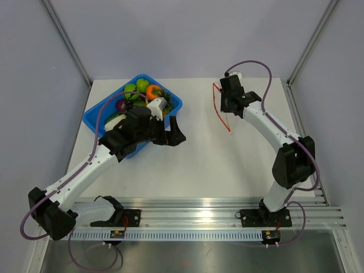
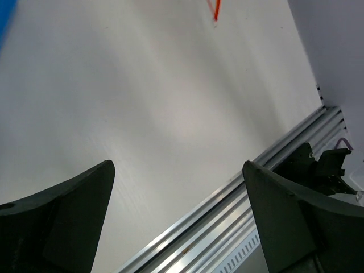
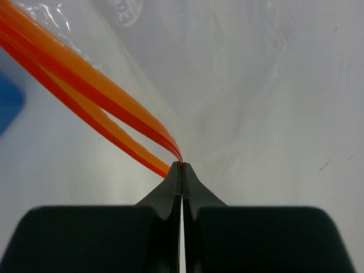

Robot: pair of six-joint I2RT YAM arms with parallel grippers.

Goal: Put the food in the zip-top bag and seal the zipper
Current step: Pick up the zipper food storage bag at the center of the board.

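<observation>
**Right pincer pinched one end of the zipper, bag mouth gaping**

Right pincer (image 3: 181,165) was closed tight, its tips meeting on the end of the zipper (image 3: 85,79), where the two orange-red strips joined. From that point the strips spread apart toward the upper left of the wrist view, so the mouth stood unsealed. The zip-top bag (image 3: 131,51) was hard to make out: clear film with faint crinkles and a blurred print at the top edge. From above, only the thin red line showed on the counter (image 1: 199,165), and the wrist covered the fingertips.

Left pincer (image 2: 177,163) was spread wide with nothing between its fingers. Its camera caught only the red tip of the zipper, cut off at the top edge. It hung at the near right rim of the blue bin (image 1: 91,119), hiding part of it. The food (image 1: 142,94) lay piled in that bin, well apart from the bag.

The right arm bent at the elbow and reached toward the far side of the counter. The left arm stretched diagonally to the bin.
</observation>
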